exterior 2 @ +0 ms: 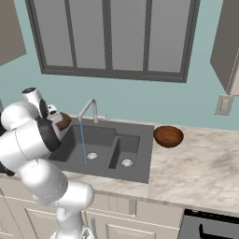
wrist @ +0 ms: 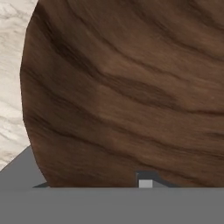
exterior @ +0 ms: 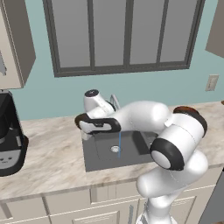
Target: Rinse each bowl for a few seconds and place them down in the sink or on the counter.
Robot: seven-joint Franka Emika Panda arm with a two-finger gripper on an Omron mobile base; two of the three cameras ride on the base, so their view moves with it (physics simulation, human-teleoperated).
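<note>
A dark-brown wood-grain bowl (wrist: 127, 92) is pressed close to my hand camera. It sits at the sink's back left corner, beside my hand, where its edge (exterior 2: 63, 122) peeks out. My gripper (exterior: 85, 127) is right at this bowl. One fingertip (wrist: 145, 180) pokes out under it and the other is hidden, so I cannot make out the jaws. The second, more reddish bowl (exterior 2: 168, 136) rests on the counter (exterior 2: 200, 163) right of the sink (exterior 2: 135, 140). Water (exterior 2: 83, 142) runs from the faucet (exterior 2: 88, 108) into the left basin.
A black coffee machine (exterior: 9, 135) stands on the counter far left. My own arm (exterior: 175, 144) crosses over the sink's left side. A window lines the wall behind the faucet, and an outlet (exterior 2: 224, 105) is at the right.
</note>
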